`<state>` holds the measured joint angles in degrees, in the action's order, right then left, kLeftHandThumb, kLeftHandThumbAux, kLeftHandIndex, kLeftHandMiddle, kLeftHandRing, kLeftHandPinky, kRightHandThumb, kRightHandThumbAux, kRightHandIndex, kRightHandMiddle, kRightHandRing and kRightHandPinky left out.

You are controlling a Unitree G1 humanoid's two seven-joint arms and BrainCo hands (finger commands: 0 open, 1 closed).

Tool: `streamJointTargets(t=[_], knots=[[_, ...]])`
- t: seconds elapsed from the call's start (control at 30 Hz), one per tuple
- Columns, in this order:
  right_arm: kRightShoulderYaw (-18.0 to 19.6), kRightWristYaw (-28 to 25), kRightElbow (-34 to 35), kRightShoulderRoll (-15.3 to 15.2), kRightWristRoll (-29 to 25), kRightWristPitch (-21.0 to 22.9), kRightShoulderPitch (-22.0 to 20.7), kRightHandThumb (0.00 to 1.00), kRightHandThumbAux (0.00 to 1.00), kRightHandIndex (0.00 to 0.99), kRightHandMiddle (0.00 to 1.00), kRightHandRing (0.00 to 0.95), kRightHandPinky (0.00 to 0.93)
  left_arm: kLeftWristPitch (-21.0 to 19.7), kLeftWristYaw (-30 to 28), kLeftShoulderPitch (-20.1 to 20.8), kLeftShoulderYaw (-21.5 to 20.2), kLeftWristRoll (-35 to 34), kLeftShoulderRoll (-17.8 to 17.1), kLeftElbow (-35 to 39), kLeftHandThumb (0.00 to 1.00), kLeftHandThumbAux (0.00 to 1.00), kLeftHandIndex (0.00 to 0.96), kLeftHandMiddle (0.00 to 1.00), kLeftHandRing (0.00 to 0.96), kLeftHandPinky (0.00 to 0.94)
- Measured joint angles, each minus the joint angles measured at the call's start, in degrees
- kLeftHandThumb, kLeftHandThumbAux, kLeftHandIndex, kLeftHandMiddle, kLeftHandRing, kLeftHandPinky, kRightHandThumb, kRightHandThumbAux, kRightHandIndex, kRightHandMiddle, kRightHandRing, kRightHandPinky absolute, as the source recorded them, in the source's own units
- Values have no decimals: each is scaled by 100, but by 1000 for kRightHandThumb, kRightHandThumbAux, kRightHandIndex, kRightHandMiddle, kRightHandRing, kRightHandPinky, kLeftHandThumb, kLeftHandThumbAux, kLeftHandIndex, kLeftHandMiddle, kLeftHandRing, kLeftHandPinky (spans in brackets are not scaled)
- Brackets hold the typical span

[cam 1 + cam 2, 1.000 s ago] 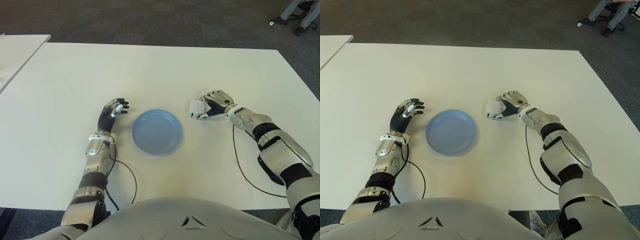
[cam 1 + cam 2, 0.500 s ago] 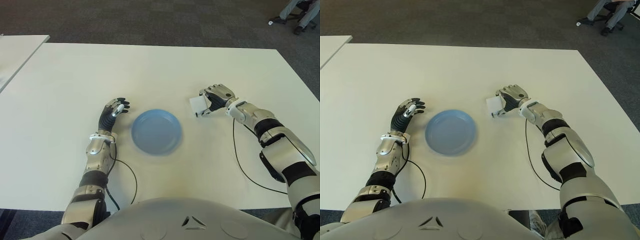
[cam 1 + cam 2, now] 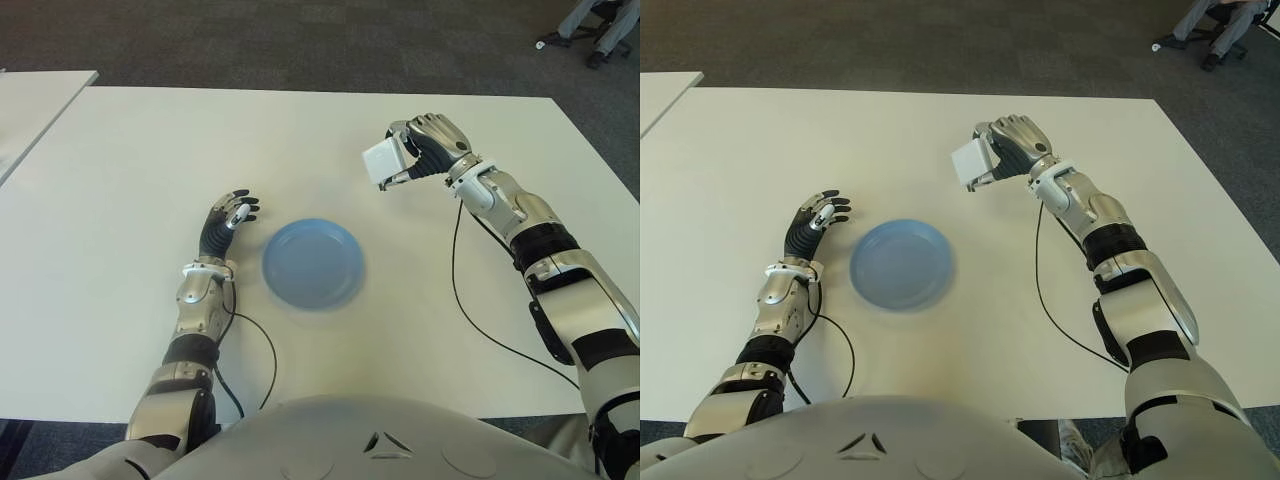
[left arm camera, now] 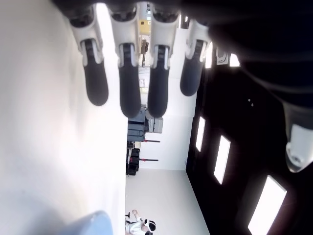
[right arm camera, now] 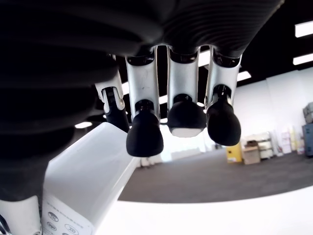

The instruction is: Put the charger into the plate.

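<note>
A broad white table (image 3: 300, 140) fills most of the scene, standing on dark grey carpet (image 3: 300, 40). At the far left, the corner of a second white table (image 3: 40, 100) shows. In the far right corner, a seated person's legs (image 3: 590, 25) appear beside chair casters.

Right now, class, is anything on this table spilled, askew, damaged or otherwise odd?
Nothing stands out. The right hand holds the white charger above the table, beyond the empty blue plate. The left hand shows left of the plate, fingers relaxed.
</note>
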<state>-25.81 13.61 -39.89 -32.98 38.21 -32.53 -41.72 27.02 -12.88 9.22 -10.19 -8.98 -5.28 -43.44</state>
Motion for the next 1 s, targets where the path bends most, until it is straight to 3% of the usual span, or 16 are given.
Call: streamJointTargets(t=[0.17, 0.37, 0.57, 1.0], knots=[[110, -237, 764, 197, -68, 137, 392, 751, 708, 441, 913, 883, 852, 1, 137, 80, 3, 96, -9, -124, 0, 508, 198, 292, 291, 284], [175, -694, 1329, 475, -261, 206, 764, 752, 708, 441, 907, 870, 776, 52, 277, 119, 8, 155, -3, -218, 0, 517, 142, 226, 220, 196], [232, -1051, 1685, 640, -294, 339, 879, 753, 708, 441, 905, 876, 831, 124, 288, 146, 11, 180, 5, -303, 0, 552, 50, 117, 109, 82], [234, -1658, 2066, 851, -383, 429, 1113, 752, 706, 441, 900, 881, 859, 180, 288, 223, 17, 182, 25, -413, 0, 584, 0, 27, 9, 10]])
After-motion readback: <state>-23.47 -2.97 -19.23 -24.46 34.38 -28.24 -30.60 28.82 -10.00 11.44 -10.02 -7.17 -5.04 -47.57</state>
